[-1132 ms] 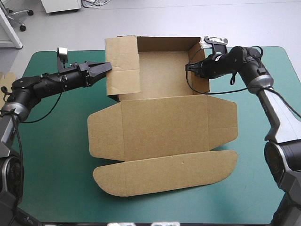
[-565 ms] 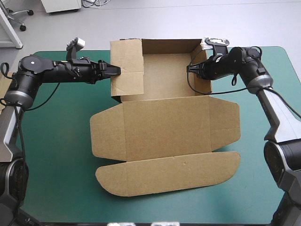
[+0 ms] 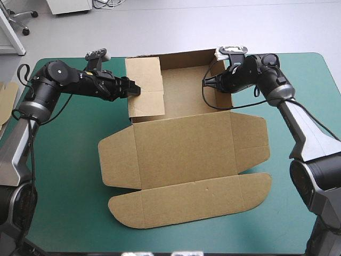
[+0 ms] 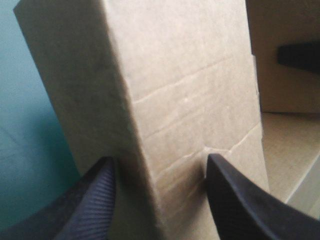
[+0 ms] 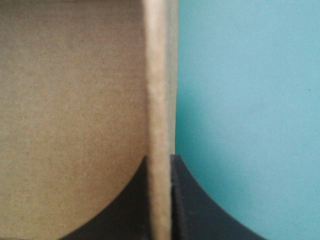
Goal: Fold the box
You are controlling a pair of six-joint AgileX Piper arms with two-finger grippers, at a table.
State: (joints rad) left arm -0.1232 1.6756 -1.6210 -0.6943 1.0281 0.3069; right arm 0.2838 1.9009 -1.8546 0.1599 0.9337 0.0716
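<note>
The box (image 3: 186,144) lies on the teal-green cover (image 3: 64,160). Its open tray sits toward 12 o'clock of the table, and its lid is flat, stretching out toward 6 o'clock. The lid ends in a long rounded flap nearest the 6 o'clock edge. The tray's far wall and both side walls stand up. The wall at the tray's 9 o'clock side is a broad panel folded over and leaning inward.

The left gripper (image 3: 134,89) comes in from 9 o'clock and meets that folded wall about halfway along. In the left wrist view, the left gripper (image 4: 159,158) has its black fingers (image 4: 100,195) standing apart. One is on the outer face and the other on the inner face of the doubled board, so the wall sits between them. Whether they squeeze it cannot be told.

The right gripper (image 3: 206,81) reaches in from 3 o'clock to the tray's right wall. In the right wrist view, the right gripper (image 5: 160,156) is all but closed. The thin edge of the wall is pinched between its two fingers, with the tray's inside on one side and bare cover on the other.

A dark fingertip of the right gripper (image 4: 300,55) shows across the tray in the left wrist view.

An edge of spare board (image 3: 6,96) lies at the table's 9 o'clock edge.
</note>
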